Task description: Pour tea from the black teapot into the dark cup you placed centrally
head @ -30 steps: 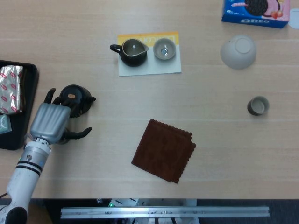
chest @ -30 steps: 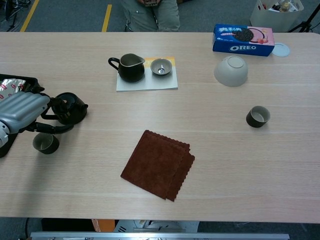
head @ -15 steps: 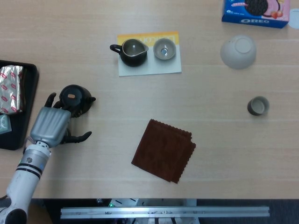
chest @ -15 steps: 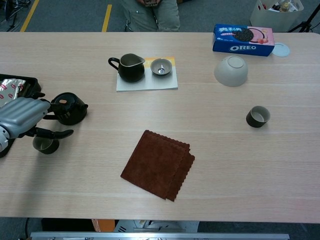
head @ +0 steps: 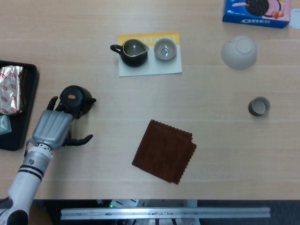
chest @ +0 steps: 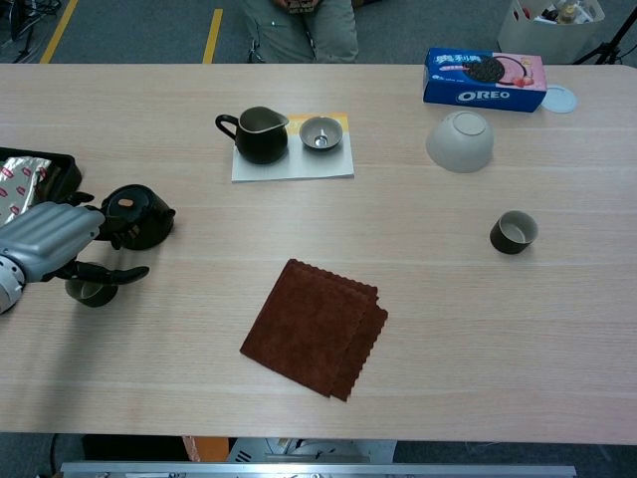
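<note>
- The left robot hand (head: 52,127) is staying at the near side of the black teapot (head: 75,100); a second ago its fingers were beside the pot, and now they are closing slightly but still holding nothing, with only the fingertips lying close to the pot.
- That is suggesting the grip on the teapot is still being taken, so the pouring is not under way at this moment; judging from the frames, the robot hand is settling in for a grasp.
- The teapot is standing upright on the tabletop (chest: 438,329), just beyond the fingertips, lid on and spout pointing right.
- A small dark cup (chest: 90,289) is sitting directly beneath the robot hand in the chest view, partly covered by its thumb, near the teapot on the robot's side.
- Another dark cup (chest: 514,231) is resting well apart, far to the right.
- The right robot hand is not appearing in either view.
</note>
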Robot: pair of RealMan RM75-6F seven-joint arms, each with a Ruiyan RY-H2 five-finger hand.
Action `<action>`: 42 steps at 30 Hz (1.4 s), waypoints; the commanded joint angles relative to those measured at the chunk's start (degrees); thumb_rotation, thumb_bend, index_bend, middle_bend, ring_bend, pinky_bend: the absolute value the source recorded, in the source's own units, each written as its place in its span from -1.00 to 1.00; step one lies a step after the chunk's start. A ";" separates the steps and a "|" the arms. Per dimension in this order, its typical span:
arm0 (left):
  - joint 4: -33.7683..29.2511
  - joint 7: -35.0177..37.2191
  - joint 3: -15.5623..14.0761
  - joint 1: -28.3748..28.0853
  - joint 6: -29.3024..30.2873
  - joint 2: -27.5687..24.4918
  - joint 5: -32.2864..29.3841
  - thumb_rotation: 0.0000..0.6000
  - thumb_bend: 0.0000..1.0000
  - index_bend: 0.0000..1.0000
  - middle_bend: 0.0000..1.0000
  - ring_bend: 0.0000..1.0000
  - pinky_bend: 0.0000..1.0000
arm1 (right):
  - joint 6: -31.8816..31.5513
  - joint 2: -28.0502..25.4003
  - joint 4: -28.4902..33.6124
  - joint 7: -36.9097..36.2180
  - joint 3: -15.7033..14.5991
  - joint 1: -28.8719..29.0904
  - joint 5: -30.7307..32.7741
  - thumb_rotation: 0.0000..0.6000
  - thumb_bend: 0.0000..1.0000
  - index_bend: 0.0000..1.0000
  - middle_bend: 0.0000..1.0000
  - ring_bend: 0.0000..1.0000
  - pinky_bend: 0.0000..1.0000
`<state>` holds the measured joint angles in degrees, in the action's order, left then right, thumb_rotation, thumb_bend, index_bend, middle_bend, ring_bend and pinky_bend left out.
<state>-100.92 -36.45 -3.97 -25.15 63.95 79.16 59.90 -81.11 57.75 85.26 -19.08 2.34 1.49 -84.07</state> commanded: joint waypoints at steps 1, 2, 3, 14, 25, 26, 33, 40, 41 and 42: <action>0.27 0.09 -0.09 0.01 -0.16 0.16 -0.02 -0.54 -0.70 -0.34 -0.24 -0.54 -1.00 | 0.03 0.04 -0.04 -0.02 0.00 0.00 0.02 1.00 -0.76 -0.56 -0.69 -0.97 -0.74; 0.34 0.11 -0.11 0.01 -0.20 0.21 -0.03 -0.54 -0.70 -0.33 -0.24 -0.53 -1.00 | 0.05 0.04 -0.06 -0.04 -0.01 0.00 0.03 1.00 -0.76 -0.56 -0.69 -0.97 -0.74; 0.41 0.12 -0.13 0.01 -0.24 0.26 -0.06 -0.54 -0.70 -0.33 -0.24 -0.53 -1.00 | 0.08 0.05 -0.08 -0.05 -0.02 0.00 0.04 1.00 -0.76 -0.56 -0.69 -0.97 -0.74; 1.24 -0.55 -0.27 -0.11 -0.30 1.03 -0.23 -0.54 -0.70 -0.30 -0.17 -0.43 -1.00 | 0.24 0.11 -0.20 -0.06 0.02 0.03 0.19 1.00 -0.76 -0.56 -0.69 -0.97 -0.74; 2.21 -0.20 -0.09 -0.57 -0.98 1.64 0.27 -0.54 -0.70 -0.18 0.02 -0.29 -1.00 | -0.02 0.08 -0.19 -0.18 0.11 -0.17 0.41 1.00 -0.76 -0.56 -0.69 -0.97 -0.74; 2.36 -0.16 -0.04 -0.67 -1.16 1.76 0.26 -0.55 -0.70 -0.17 0.04 -0.28 -1.00 | -0.02 0.07 -0.23 -0.21 0.14 -0.20 0.50 1.00 -0.76 -0.56 -0.69 -0.97 -0.74; 3.13 0.27 0.46 -1.25 -1.74 2.39 0.68 -0.55 -0.70 -0.05 0.20 -0.15 -1.00 | -0.29 0.00 -0.31 -0.46 0.29 -0.47 0.85 1.00 -0.76 -0.56 -0.69 -0.97 -0.74; 3.71 0.64 1.16 -2.03 -2.58 2.82 0.55 -0.54 -0.70 0.09 0.39 0.00 -1.00 | -0.30 0.07 -0.59 -0.88 0.43 -0.63 1.18 1.00 -0.76 -0.56 -0.69 -0.97 -0.74; 3.82 0.75 1.27 -2.17 -2.77 2.88 0.46 -0.54 -0.70 0.11 0.42 0.01 -1.00 | -0.31 0.09 -0.67 -0.93 0.45 -0.66 1.22 1.00 -0.76 -0.56 -0.69 -0.97 -0.74; 3.92 0.76 1.35 -2.28 -2.88 2.93 0.40 -0.55 -0.70 0.13 0.44 0.03 -1.00 | -0.33 0.10 -0.72 -0.98 0.48 -0.67 1.25 1.00 -0.76 -0.56 -0.69 -0.97 -0.74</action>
<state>-97.03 -35.72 -2.64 -27.41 61.10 82.06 60.33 -81.44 57.85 84.55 -20.06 2.82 0.82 -82.82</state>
